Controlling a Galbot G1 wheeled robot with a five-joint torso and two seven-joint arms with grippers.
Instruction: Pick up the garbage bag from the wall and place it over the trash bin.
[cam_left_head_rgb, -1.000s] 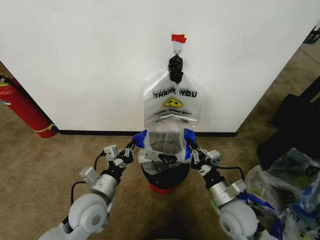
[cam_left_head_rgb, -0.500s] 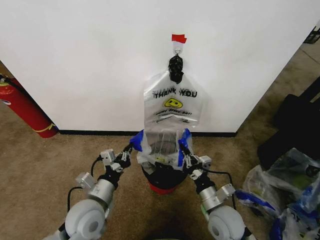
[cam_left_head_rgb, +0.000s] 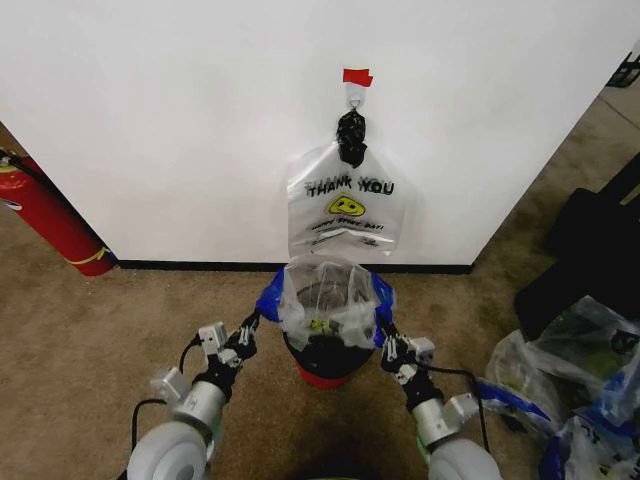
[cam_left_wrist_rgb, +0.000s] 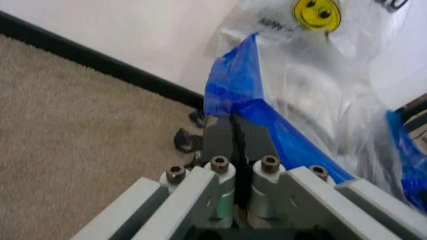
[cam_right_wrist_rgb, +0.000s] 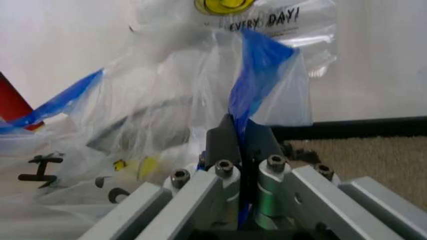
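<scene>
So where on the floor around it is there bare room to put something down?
Bare carpet lies between the fire extinguisher and the trash bin. Around the bin it is crowded: the left gripper and right gripper hold the garbage bag over it. Stuffed clear bags fill the right.

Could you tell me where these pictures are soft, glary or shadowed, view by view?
Head view: even light, sharp; the trash bin sits in shadow under the garbage bag. Left wrist view: the left tool is fairly crisp, the wall bag's smiley soft. Right wrist view: the bag's plastic shows pale glare beside the right tool.
</scene>
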